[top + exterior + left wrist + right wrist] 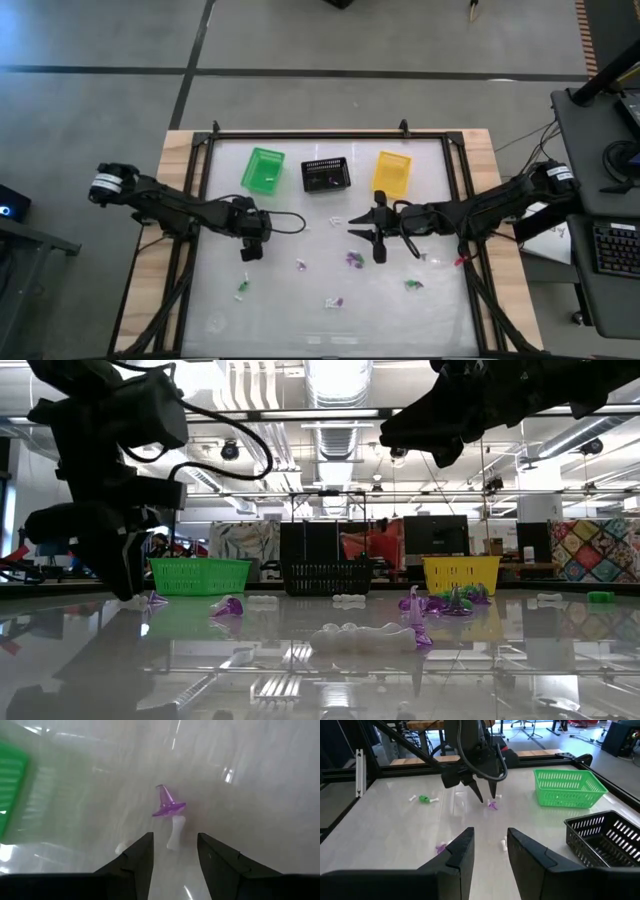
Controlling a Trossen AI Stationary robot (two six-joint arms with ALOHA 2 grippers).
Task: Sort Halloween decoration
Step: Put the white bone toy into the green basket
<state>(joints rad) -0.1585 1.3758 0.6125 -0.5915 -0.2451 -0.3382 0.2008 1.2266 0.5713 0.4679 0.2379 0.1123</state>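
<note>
Glossy purple cone-shaped trinket (168,805) beside smooth white bone-shaped trinket (175,833).

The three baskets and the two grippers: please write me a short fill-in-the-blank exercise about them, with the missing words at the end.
1. Between the green basket and the yellow basket stands the ____ basket.
2. The left gripper is open just short of a ____ witch hat.
3. The jaws of the right gripper hold ____.
4. The left gripper is nearest to the ____ basket.

Missing words: black; purple; nothing; green
</note>
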